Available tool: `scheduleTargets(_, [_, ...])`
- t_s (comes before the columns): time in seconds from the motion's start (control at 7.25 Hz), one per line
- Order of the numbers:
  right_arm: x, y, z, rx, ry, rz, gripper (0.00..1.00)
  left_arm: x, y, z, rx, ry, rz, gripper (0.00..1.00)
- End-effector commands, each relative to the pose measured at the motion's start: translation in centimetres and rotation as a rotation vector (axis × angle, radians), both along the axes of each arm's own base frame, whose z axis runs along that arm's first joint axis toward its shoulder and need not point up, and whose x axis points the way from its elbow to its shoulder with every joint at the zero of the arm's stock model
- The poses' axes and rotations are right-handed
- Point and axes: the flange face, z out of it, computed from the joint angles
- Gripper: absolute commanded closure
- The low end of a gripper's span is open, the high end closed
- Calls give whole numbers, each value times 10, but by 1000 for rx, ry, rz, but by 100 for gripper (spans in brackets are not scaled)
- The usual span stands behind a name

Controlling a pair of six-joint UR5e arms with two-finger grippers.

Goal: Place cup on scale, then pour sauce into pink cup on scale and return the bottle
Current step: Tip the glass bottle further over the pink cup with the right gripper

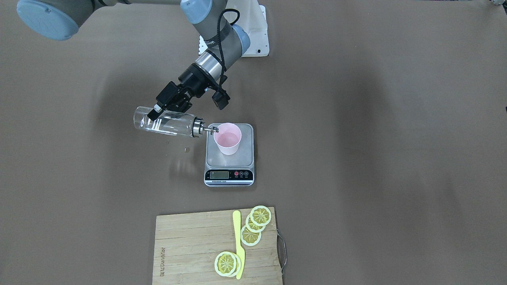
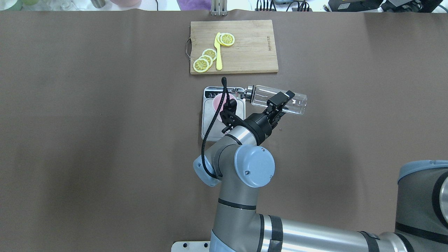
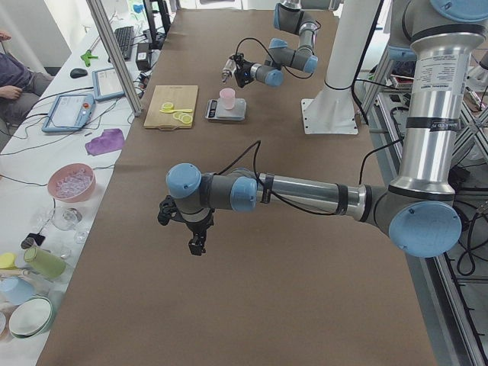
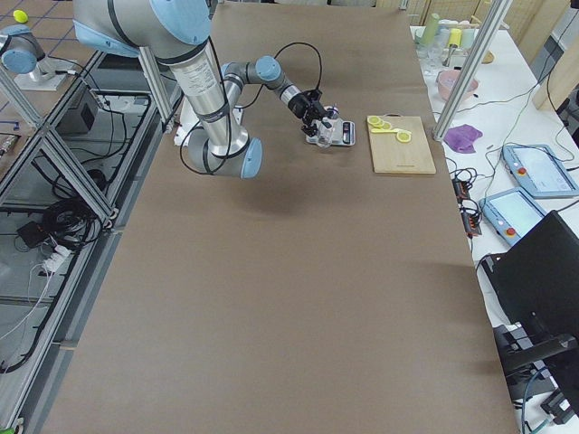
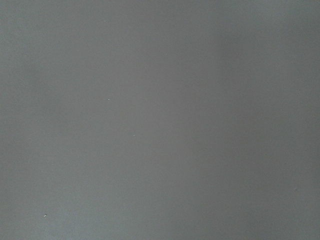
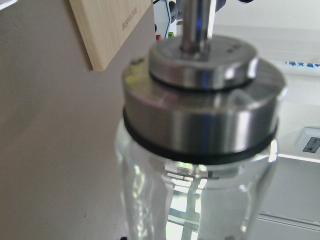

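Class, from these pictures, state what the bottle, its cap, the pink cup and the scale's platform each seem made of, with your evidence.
The bottle: clear glass, probably; see-through with sharp highlights.
The cap: brushed metal; silvery with streaked reflections.
The cup: likely matte plastic; opaque pale pink, no shine.
The scale platform: steel-like metal; dull silver sheen.

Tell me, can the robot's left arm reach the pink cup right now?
Probably not. The left end effector hangs over bare table far from the cup, and the right end effector holds the bottle tipped at the cup's rim, crowding it.
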Motion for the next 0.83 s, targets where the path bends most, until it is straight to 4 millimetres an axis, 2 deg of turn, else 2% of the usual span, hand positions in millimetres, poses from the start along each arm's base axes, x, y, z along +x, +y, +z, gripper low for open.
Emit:
scheduleTargets(0.0, [-2, -5, 3, -4, 14, 12, 100, 0, 0, 0, 0, 0, 0, 1])
scheduleTargets(0.28, [-1, -5, 6, -7, 29, 20, 100, 0, 1, 1, -3, 0, -1, 1])
scheduleTargets(0.69, [3, -1, -7, -32, 65, 44, 100, 0, 0, -1, 0, 0, -1, 1])
